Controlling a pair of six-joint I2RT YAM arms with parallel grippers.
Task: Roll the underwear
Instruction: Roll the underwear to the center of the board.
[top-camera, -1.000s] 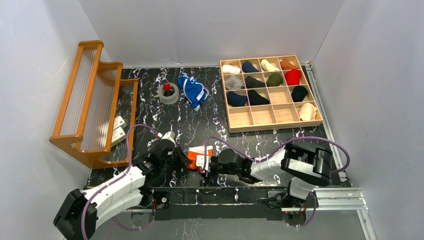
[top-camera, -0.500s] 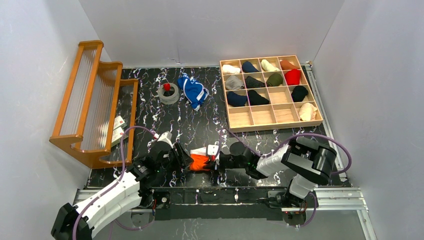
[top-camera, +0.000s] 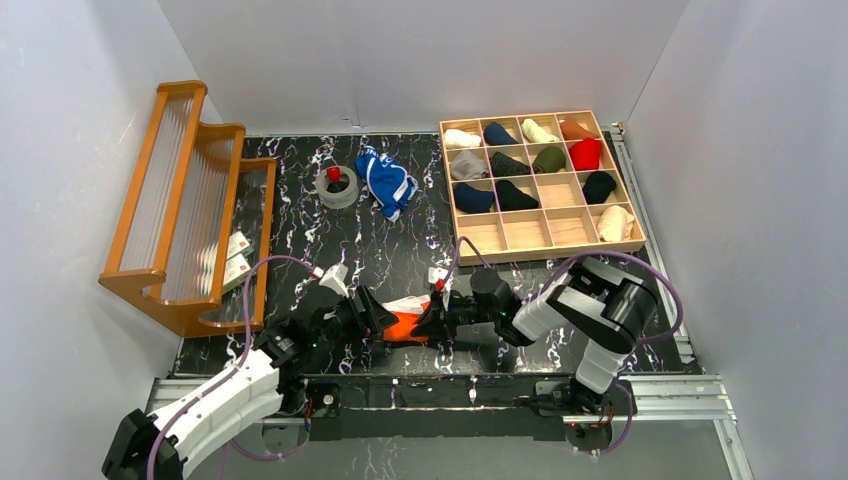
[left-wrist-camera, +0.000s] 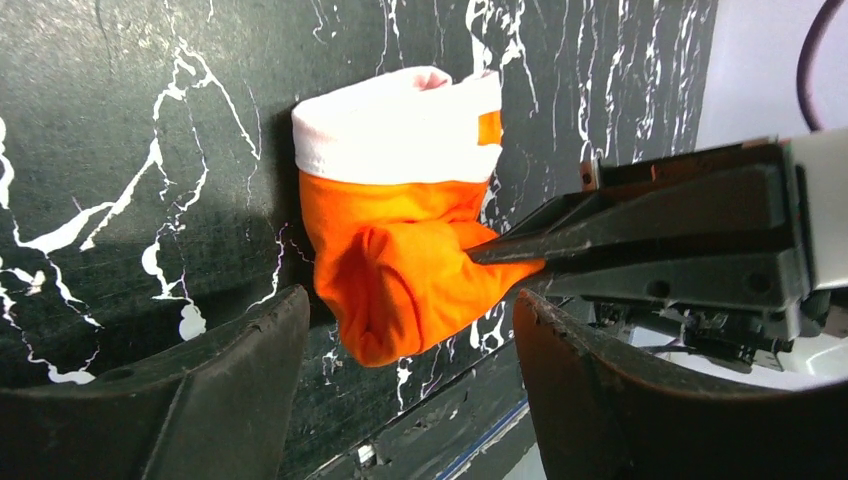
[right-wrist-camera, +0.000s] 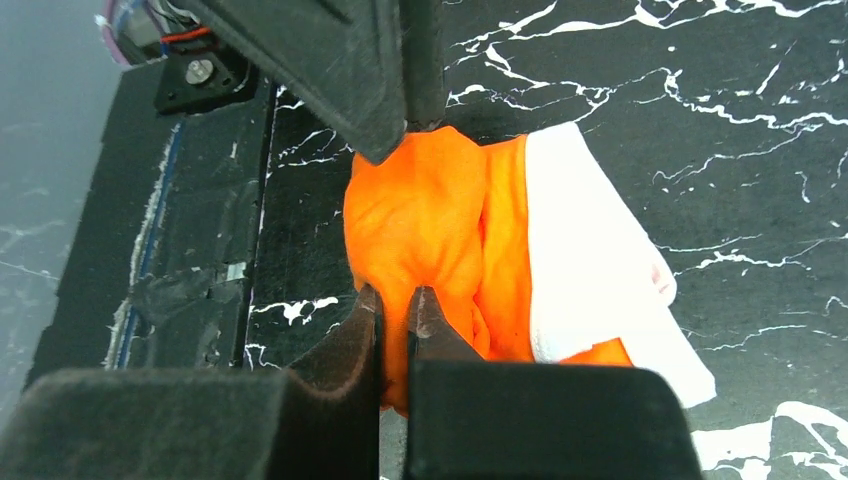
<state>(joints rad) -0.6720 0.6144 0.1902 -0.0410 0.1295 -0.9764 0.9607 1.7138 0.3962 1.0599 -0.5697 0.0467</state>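
Observation:
The orange underwear lies bunched into a short roll with its white waistband at the far end, on the black marbled table near the front edge. My right gripper is shut on a fold of its orange fabric, pinched between the fingertips of that gripper. My left gripper faces it from the left and stands open. The left gripper has one finger on each side of the roll's near end, with a gap on both sides. The blue underwear lies crumpled at the back.
A wooden divider tray with several rolled garments sits at the back right. A wooden rack stands on the left, with small white boxes inside it. A tape roll lies next to the blue underwear. The table's front edge is close below the roll.
My left gripper has opened and let go of the orange underwear. My right gripper has closed on the fabric, and its wrist has swung rightward and away from the front edge.

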